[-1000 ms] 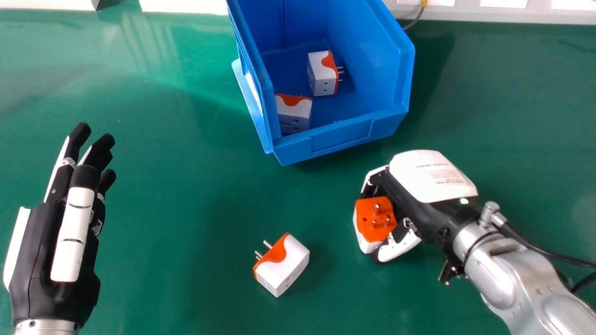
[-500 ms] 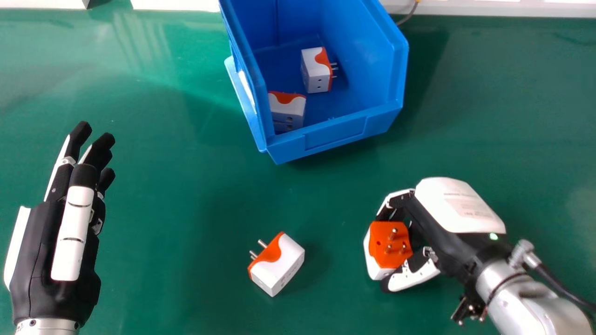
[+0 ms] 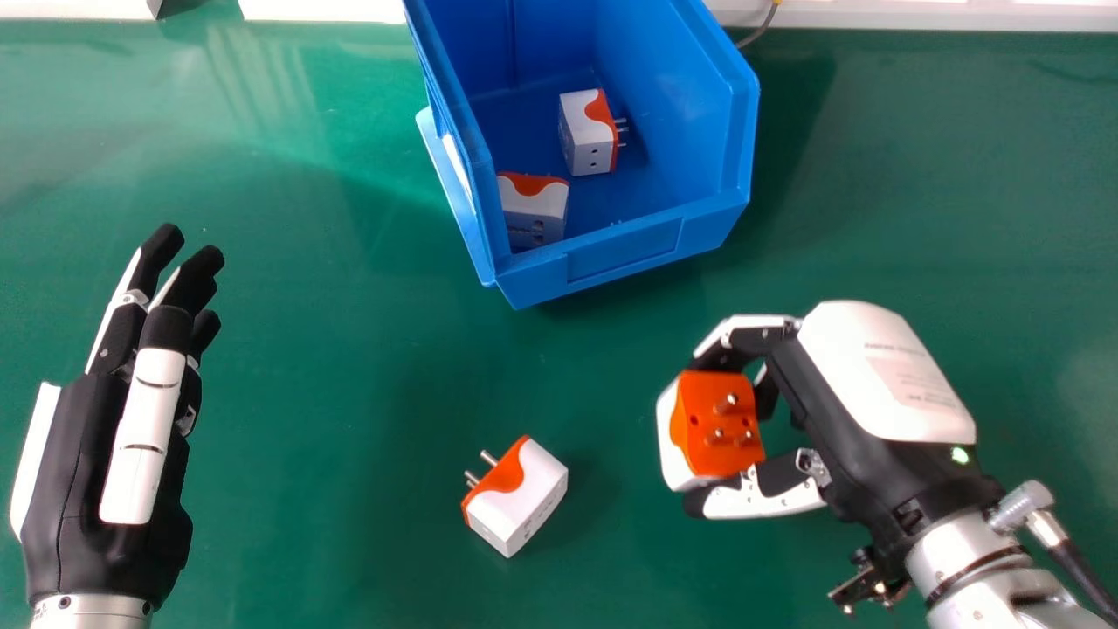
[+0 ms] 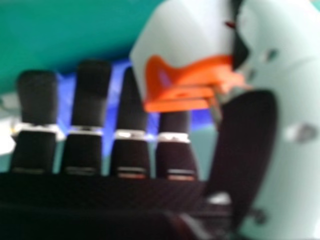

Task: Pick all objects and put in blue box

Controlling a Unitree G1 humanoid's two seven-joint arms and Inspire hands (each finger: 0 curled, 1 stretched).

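At right, right hand (image 3: 882, 376): pinching plug adapter (image 3: 690, 419)
Lower left, left hand (image 3: 96, 472): fingers straight
Lower middle, loose adapter (image 3: 528, 498): on worktop (image 3: 297, 393)
Top, blue box (image 3: 624, 253): two adapters (image 3: 587, 135)

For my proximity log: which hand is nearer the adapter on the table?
Right. The right hand is right of the adapter; the left hand is farther off, to its left.

The left hand (image 3: 79, 489) and the right hand (image 3: 852, 419) are black and white. Near the right one's rounded white cover (image 3: 882, 367) there are a small green light (image 3: 960, 455), a silver forearm (image 3: 956, 546) and a black cable (image 3: 1078, 566).
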